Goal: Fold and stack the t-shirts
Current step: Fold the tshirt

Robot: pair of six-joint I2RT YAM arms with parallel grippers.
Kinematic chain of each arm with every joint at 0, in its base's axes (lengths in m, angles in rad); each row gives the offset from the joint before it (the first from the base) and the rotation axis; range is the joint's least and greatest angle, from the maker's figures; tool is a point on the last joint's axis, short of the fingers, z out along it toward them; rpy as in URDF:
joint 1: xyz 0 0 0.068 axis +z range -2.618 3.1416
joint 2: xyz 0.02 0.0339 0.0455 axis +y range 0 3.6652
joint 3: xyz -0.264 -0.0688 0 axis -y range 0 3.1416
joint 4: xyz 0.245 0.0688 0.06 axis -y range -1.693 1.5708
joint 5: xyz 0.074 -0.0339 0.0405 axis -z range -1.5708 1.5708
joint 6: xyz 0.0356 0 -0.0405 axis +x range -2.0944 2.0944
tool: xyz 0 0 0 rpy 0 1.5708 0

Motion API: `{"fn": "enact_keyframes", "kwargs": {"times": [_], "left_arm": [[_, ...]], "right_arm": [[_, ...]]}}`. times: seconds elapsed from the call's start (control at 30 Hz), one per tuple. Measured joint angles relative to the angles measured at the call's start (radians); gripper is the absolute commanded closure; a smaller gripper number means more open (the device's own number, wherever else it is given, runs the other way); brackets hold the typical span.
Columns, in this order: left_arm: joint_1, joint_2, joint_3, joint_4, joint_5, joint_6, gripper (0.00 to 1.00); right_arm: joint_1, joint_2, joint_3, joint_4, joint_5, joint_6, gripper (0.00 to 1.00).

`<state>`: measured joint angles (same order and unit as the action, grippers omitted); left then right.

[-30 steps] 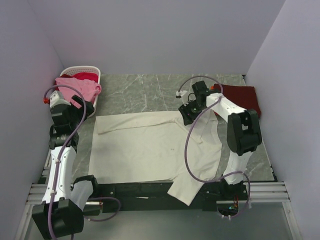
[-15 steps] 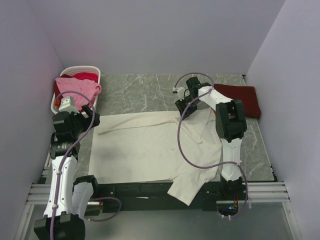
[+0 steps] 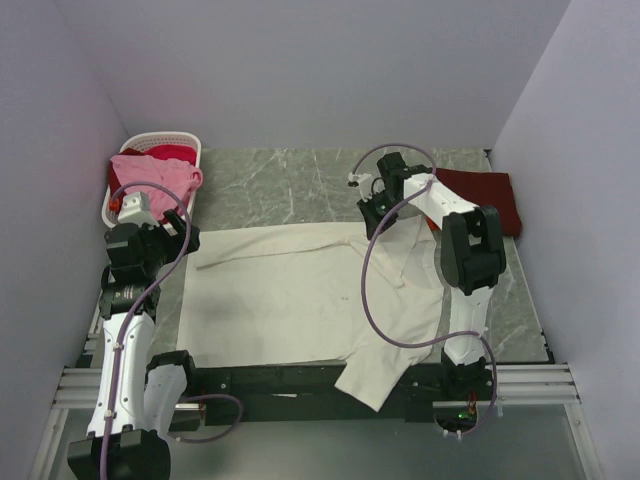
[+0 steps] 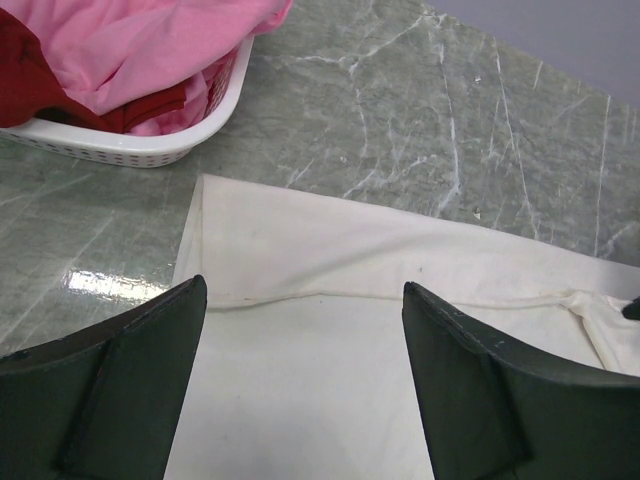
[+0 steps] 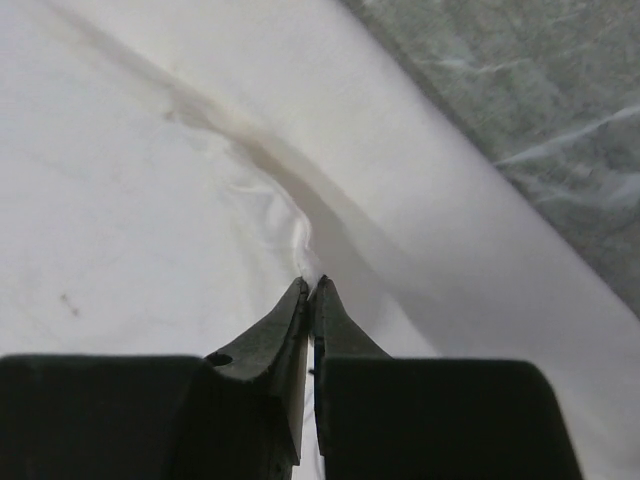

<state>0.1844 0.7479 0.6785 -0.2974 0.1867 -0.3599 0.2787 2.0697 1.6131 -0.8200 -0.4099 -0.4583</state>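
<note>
A large cream-white t-shirt lies spread flat on the marble table. My right gripper is at its far edge near the collar. In the right wrist view the right gripper is shut and empty, its tips at a small ridge of the cream cloth. My left gripper hovers over the shirt's far left corner. In the left wrist view the left gripper is open, with only flat cream cloth between its fingers. A dark red t-shirt lies folded at the far right.
A white slatted basket stands at the far left corner, holding a pink shirt and a red one. The left wrist view shows the basket just beyond the cream shirt's corner. Grey walls enclose three sides.
My right gripper has closed and is moving empty over the cream shirt near the collar. The left arm came down a little from the basket toward the shirt's left corner.
</note>
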Motion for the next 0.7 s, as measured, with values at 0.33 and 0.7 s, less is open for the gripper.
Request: {"fn": "enact_keyframes", "kwargs": {"times": [0.33,0.7], "left_arm": [[0.0,0.0,0.0,0.0,0.0,0.0,0.16],[-0.002,0.011,-0.005,0.016,0.034,-0.001,0.19]], "right_arm": [[0.21,-0.131,-0.128,-0.049,-0.101,-0.004,0.7],[0.053,-0.171,-0.076,-0.13,-0.081,-0.028,0.58]]}}
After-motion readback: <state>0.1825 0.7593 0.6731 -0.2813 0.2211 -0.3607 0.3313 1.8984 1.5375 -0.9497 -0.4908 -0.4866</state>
